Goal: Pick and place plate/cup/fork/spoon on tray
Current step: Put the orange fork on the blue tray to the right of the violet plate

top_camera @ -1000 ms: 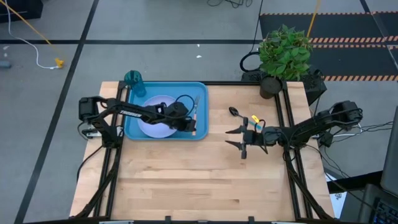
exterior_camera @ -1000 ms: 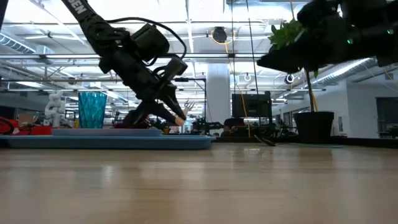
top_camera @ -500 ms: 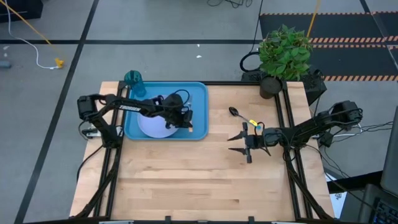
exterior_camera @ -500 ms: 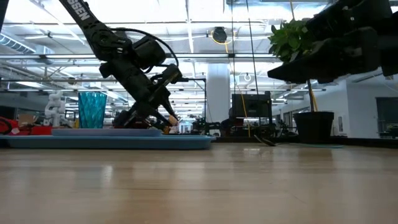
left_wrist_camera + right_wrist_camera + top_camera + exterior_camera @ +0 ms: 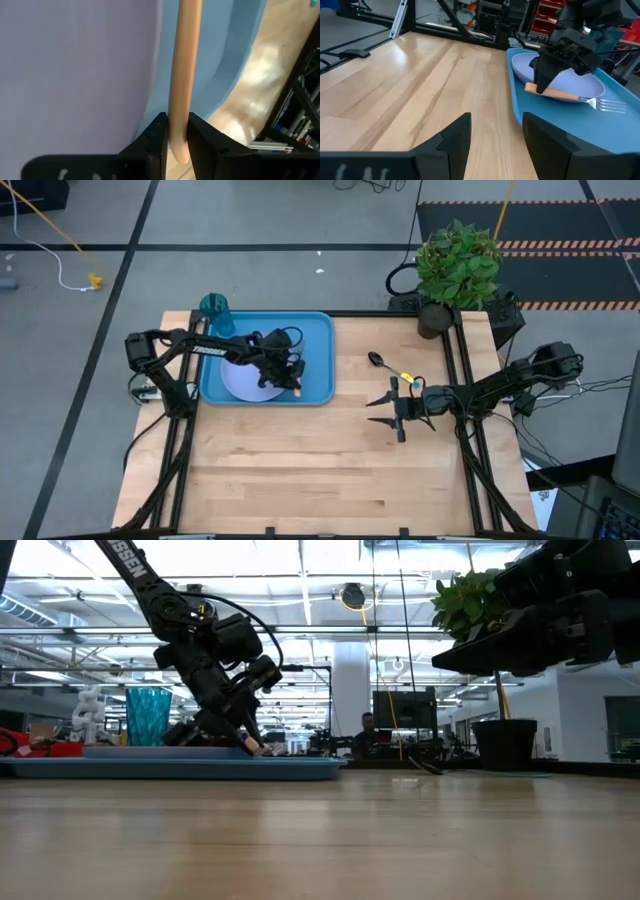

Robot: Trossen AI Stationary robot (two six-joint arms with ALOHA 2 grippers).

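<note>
The blue tray [image 5: 318,330] lies at the table's far left with the pale plate [image 5: 240,380] on it. My left gripper [image 5: 290,380] hangs low over the plate's right rim, shut on the orange-handled fork [image 5: 570,95]. The teal cup [image 5: 213,306] stands at the tray's far left corner. The spoon [image 5: 377,360] lies on the bare wood right of the tray. My right gripper [image 5: 383,408] hovers open just near of the spoon, with nothing between its fingers. My left gripper pinches the fork's orange handle [image 5: 180,100] between its two fingers [image 5: 155,137], close to the handle's free end. It comes slanting down from above and from the table's left. The fork lies about level by the plate's rim, its tines [image 5: 610,105] over the tray floor. Whether it touches the plate I cannot tell.
A potted plant [image 5: 458,265] stands at the table's far right corner. Bare wood [image 5: 300,470] spans the near half of the table, and dark frame rails run along its left and right edges.
My left gripper has carried the fork from the tray's right side toward the plate, sinking a little while its wrist rolled. The fork has turned with it and its handle end now hangs lower. My right gripper has sunk slightly and then kept still.
</note>
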